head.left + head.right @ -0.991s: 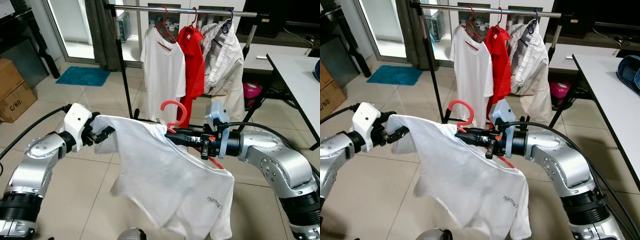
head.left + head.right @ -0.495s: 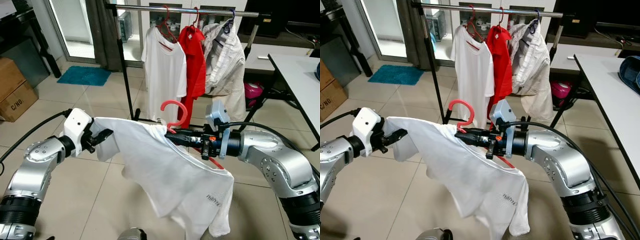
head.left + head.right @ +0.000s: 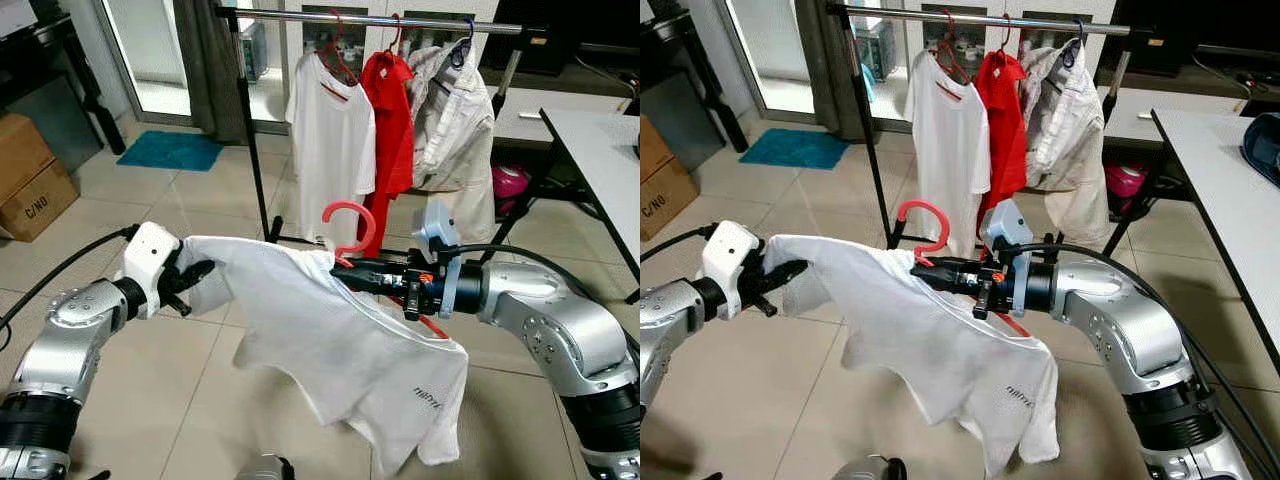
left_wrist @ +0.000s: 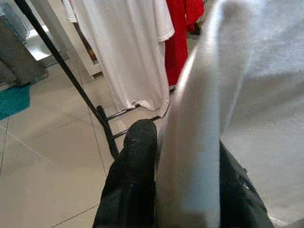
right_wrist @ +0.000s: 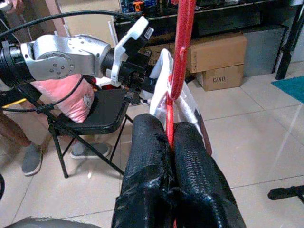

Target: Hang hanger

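A red hanger carries a white T-shirt in front of me at chest height. My right gripper is shut on the hanger's neck just under the hook; in the right wrist view the red hanger rises from between the closed fingers. My left gripper is shut on the shirt's left shoulder, pulling the cloth out sideways. Its black finger presses against the white fabric. The steel rail of the clothes rack stands ahead, beyond the hanger.
On the rail hang a white shirt, a red shirt and a beige shirt. The rack's black post stands left of them. Cardboard boxes and a teal mat lie left; a white table is right.
My left gripper has drawn the shirt's shoulder a little further left, and the shirt's lower hem has swung. The right gripper and hanger have stayed put.
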Available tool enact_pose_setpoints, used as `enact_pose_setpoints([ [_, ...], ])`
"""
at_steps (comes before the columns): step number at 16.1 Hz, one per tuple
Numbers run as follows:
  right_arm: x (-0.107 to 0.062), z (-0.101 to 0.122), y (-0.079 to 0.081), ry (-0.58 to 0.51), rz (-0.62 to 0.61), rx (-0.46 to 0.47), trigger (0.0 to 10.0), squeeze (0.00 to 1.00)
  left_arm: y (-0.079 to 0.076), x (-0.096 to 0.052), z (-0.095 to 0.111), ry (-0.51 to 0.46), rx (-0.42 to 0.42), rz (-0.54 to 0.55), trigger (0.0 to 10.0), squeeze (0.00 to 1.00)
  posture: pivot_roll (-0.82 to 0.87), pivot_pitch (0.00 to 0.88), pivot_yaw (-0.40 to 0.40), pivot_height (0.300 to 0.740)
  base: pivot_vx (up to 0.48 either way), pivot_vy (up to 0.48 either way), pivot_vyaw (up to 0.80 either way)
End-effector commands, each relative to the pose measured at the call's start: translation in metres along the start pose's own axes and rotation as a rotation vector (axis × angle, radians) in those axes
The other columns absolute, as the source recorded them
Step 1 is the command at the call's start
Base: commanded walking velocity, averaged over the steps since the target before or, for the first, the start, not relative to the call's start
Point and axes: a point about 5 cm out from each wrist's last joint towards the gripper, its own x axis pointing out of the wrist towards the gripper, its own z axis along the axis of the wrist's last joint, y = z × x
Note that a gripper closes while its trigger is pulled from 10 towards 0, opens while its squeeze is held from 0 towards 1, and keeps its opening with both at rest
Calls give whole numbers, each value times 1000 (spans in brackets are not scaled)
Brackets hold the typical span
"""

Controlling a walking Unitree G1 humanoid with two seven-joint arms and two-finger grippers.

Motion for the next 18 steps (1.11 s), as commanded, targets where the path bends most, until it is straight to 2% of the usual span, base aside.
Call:
enact_pose_setpoints([
  [1, -3, 10, 3, -33, 15, -34, 10000, 0, 3, -2, -2, -5, -19, 10, 0, 0, -23, 0, 72, 740, 0, 0, 0],
  [5, -4, 12, 1, -43, 3, -35, 10000, 0, 8, -5, 0, -52, -105, 44, 0, 0, -22, 0, 73, 740, 0, 0, 0],
  [7, -5, 12, -1, -54, -12, -30, 10000, 0, 24, -11, -1, -100, -212, 160, 0, 0, -19, 0, 74, 740, 0, 0, 0],
  [12, -7, 12, -2, -60, -23, -26, 10000, 0, 54, -26, -10, -148, -406, 436, 0, 0, -18, 0, 80, 740, 0, 0, 0],
  [15, -8, 12, -3, -62, -30, -25, 10000, 0, 60, -28, -15, -147, -482, 510, 0, 0, -19, 0, 81, 740, 0, 0, 0],
  [17, -9, 12, -3, -66, -39, -27, 10000, 0, 61, -30, -28, -96, -590, 605, 0, 0, -19, 0, 83, 740, 0, 0, 0],
  [18, -10, 12, -4, -67, -40, -27, 10000, 0, 61, -29, -29, -87, -590, 610, 0, 0, -19, 0, 83, 740, 0, 0, 0],
])
